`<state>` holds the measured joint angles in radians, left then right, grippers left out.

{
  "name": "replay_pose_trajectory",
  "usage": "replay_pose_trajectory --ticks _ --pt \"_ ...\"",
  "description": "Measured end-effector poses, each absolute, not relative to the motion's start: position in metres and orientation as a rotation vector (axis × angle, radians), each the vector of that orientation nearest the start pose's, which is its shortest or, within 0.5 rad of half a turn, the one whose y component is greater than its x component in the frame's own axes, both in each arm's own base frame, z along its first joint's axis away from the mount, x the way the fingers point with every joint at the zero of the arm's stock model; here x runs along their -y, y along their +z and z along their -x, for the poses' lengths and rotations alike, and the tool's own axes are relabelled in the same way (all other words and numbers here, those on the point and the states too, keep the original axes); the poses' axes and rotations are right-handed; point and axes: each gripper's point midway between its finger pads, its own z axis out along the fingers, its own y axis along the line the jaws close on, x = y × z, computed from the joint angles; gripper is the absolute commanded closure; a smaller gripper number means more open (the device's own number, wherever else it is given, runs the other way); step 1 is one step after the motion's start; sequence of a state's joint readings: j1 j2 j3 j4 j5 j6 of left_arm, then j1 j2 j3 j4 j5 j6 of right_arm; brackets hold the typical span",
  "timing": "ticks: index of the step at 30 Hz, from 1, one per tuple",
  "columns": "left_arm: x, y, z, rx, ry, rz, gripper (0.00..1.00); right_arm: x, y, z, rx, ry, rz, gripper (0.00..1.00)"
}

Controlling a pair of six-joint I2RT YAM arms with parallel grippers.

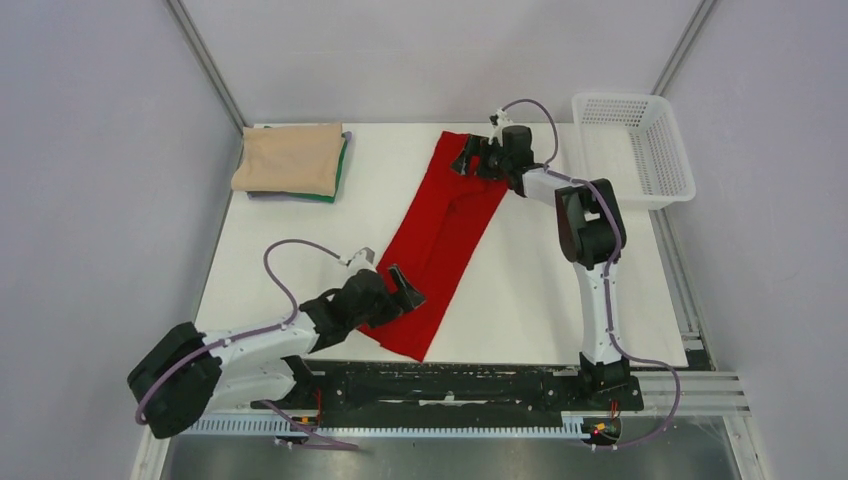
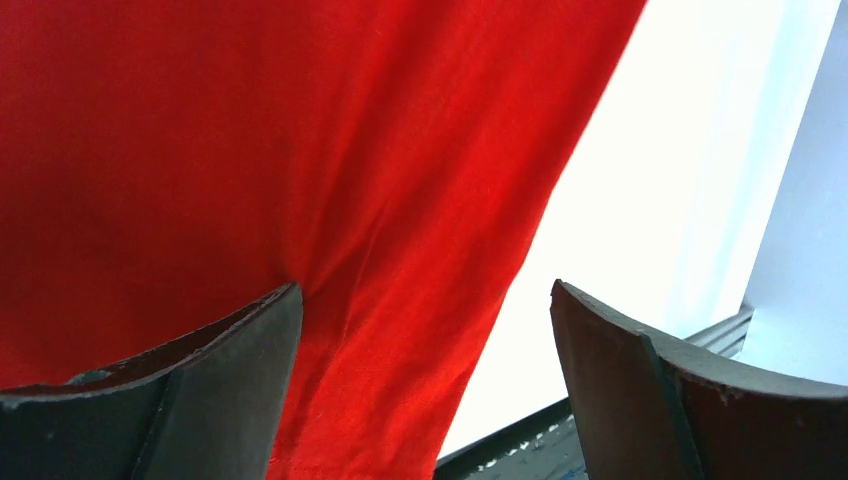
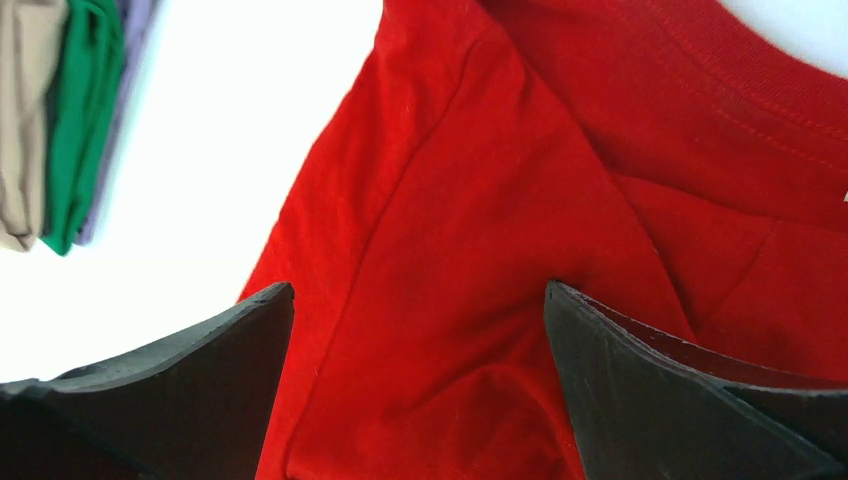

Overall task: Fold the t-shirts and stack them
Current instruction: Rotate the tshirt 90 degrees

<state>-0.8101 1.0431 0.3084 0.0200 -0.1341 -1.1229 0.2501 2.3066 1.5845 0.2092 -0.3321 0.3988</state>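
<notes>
A red t-shirt (image 1: 445, 240) lies folded into a long strip slanting across the table. My left gripper (image 1: 405, 291) is open over the strip's near end; the left wrist view shows red cloth (image 2: 300, 180) between its spread fingers (image 2: 230, 390). My right gripper (image 1: 470, 160) is open over the collar end at the far side; the right wrist view shows creased red cloth between its fingers (image 3: 660, 390), with the collar off at the upper right. A folded beige t-shirt (image 1: 290, 158) lies on a folded green one (image 1: 340, 175) at the back left, also seen in the right wrist view (image 3: 75, 110).
A white plastic mesh basket (image 1: 632, 148) stands at the back right corner. A purple edge (image 1: 262, 196) shows under the folded stack. The white table (image 1: 560, 290) ends at a black rail (image 1: 470, 385) near the arm bases.
</notes>
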Motion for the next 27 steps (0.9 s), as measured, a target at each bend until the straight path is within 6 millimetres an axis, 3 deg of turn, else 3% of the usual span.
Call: replay_pose_trajectory --ticks 5,10,13,17,21,24,27 --pt "0.269 0.043 -0.180 -2.441 -0.850 0.328 0.00 -0.252 0.046 -0.603 -2.090 0.800 0.135 0.02" --pt "0.323 0.045 -0.172 -2.476 -0.874 0.201 0.00 -0.276 0.047 -0.620 -2.033 0.818 0.182 0.02" --pt "0.340 0.045 -0.168 -2.483 -0.884 0.160 0.00 -0.287 0.048 -0.626 -2.007 0.820 0.203 0.02" --pt "0.338 0.045 -0.164 -2.487 -0.858 0.150 0.00 -0.292 0.048 -0.628 -2.000 0.791 0.217 0.02" --pt "0.325 0.051 -0.154 -2.516 -0.808 0.088 0.00 -0.283 0.061 -0.620 -2.017 0.742 0.217 0.02" --pt "0.311 0.065 -0.147 -2.514 -0.781 0.036 0.00 -0.271 0.091 -0.601 -2.015 0.716 0.217 0.02" --pt "0.289 0.082 -0.143 -2.498 -0.737 0.020 0.00 -0.252 0.141 -0.560 -1.969 0.691 0.214 0.02"
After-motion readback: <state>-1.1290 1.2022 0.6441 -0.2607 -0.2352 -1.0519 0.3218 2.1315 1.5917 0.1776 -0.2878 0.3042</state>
